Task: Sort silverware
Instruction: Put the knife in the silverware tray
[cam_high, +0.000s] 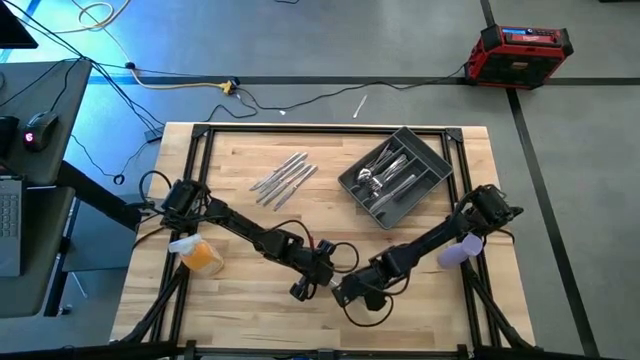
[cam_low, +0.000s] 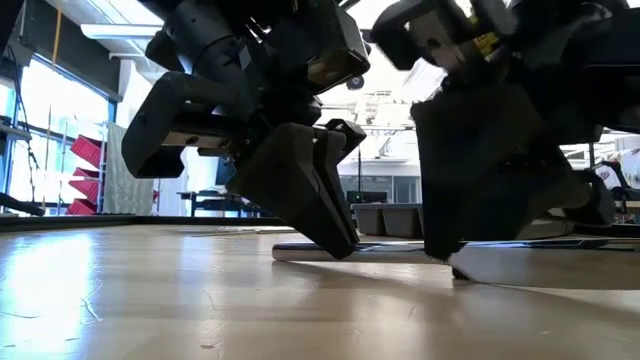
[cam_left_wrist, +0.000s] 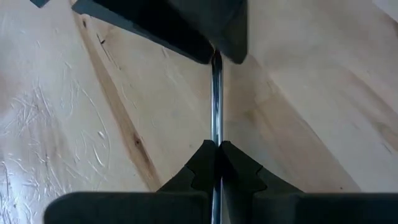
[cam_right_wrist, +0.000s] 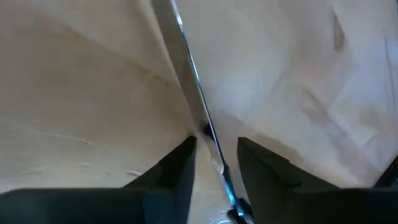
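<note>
High view: both dark arms reach low over the pale wooden table (cam_high: 240, 300), their grippers meeting near its front edge.
Left gripper (cam_left_wrist: 216, 144): fingers pressed together, clamped on a slim shiny silver metal utensil (cam_left_wrist: 216, 106) whose shaft runs straight out ahead of the fingertips.
Right gripper (cam_right_wrist: 214, 144): fingers apart, straddling the same thin silver piece, which passes through the gap between them; whether they touch it cannot be told.
Low view: the two grippers stand side by side, tips down at the tabletop, the silver piece lying flat beneath them.
Loose silverware (cam_high: 284, 178): a small group of slim silver pieces lying side by side on the wood, well beyond the left gripper, toward the table's far side.
Dark grey compartmented plastic tray (cam_high: 437, 168): sits at an angle well beyond the right gripper, with silver pieces in its compartments.
Off the table: a red and black case (cam_high: 520, 50) on the floor beyond the far edge.
</note>
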